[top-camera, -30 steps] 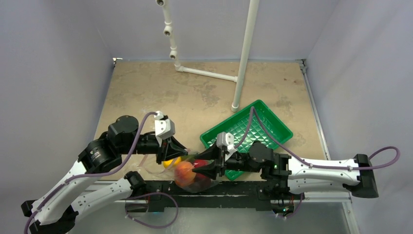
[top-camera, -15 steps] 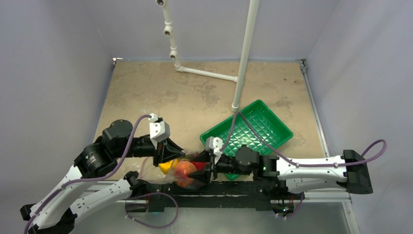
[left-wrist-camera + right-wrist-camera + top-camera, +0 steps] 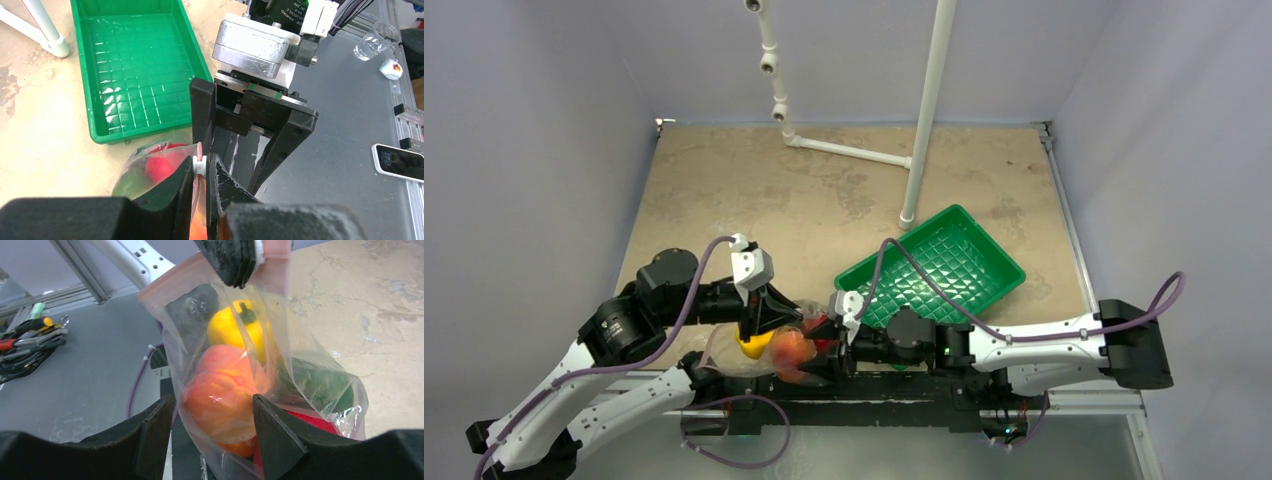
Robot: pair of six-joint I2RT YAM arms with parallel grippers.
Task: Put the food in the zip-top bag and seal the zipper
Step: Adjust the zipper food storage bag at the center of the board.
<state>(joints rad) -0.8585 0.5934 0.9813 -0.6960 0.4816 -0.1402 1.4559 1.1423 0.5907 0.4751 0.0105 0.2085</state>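
Tan tabletop [image 3: 724, 190], left hand [image 3: 202, 167] pinching zipper [image 3: 199, 150], right hand [image 3: 210, 409] open astride bag [image 3: 310, 385]

zip-top bag [image 3: 292, 371] — bottom cut off | tomato [image 3: 316, 423] — mostly hidden

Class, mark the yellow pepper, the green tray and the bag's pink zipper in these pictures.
yellow pepper [image 3: 232, 332], right wrist view, on its yellow body.
green tray [image 3: 135, 75], left wrist view, on its bare floor.
zipper [image 3: 276, 270], right wrist view, on the pink strip.
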